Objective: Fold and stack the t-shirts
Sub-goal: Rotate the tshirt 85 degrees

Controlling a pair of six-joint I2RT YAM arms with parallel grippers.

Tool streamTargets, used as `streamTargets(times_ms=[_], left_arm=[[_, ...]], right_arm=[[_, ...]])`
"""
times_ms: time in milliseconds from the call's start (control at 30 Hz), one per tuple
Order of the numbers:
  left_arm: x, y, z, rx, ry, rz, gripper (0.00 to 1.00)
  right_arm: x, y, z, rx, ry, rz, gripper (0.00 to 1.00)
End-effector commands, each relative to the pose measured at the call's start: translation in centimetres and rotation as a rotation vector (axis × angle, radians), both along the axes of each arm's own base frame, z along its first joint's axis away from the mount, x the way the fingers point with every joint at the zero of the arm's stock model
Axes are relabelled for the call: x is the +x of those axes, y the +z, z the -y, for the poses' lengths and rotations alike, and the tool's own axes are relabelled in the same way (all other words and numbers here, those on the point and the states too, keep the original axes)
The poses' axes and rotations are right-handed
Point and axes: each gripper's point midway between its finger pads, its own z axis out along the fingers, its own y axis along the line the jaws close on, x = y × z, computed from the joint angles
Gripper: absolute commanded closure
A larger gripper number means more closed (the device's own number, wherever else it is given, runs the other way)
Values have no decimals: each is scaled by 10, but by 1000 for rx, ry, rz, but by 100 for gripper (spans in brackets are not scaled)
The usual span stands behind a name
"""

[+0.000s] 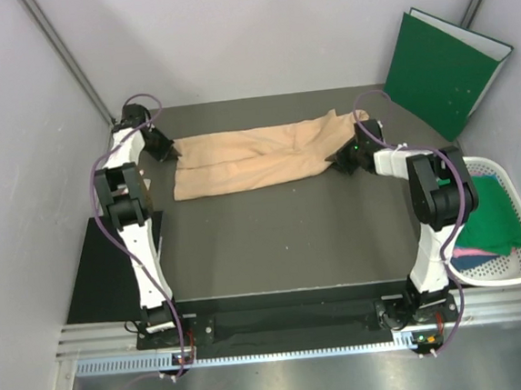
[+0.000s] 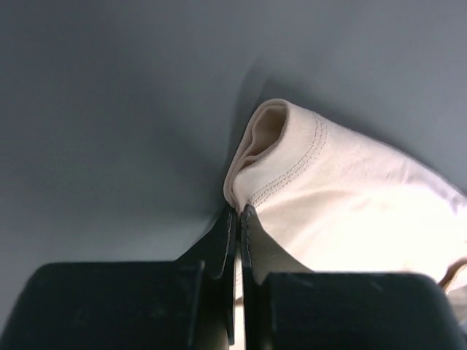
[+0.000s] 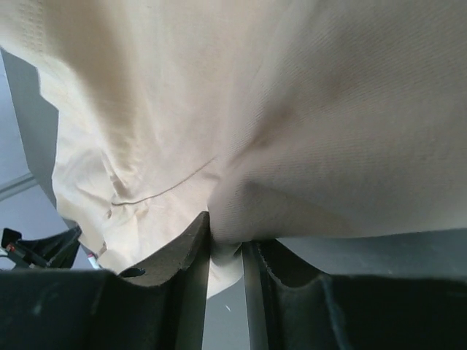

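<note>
Dark tabletop [image 1: 283, 248] offers open room toward its near edge as the peach t-shirt [image 1: 257, 159] stretches across the far half. The left gripper [image 1: 167, 151] is pinched tight on one hem and the right gripper [image 1: 341, 159] is clamped on bunched cloth at the opposite edge.

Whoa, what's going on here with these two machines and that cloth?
A two-armed robot is folding laundry. The peach t-shirt lies as a long folded strip across the table. The left end effector is pinched shut on one end, and the right end effector grips the other. A white basket at the right holds green cloth and pink cloth.
</note>
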Motion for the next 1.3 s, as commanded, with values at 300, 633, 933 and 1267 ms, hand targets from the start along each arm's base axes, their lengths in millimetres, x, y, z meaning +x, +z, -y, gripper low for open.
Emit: streamTargets(times_ms=[300, 633, 933, 1267], left_arm=[[-138, 13, 26, -62, 15, -247, 100], [-280, 1, 83, -125, -101, -405, 100], [-374, 7, 145, -112, -276, -481, 100], [-405, 71, 127, 63, -410, -376, 2]], right_arm=[[84, 38, 10, -209, 211, 127, 75], [94, 15, 21, -246, 296, 86, 73], [112, 12, 15, -253, 372, 130, 70], [93, 64, 23, -344, 438, 196, 31]])
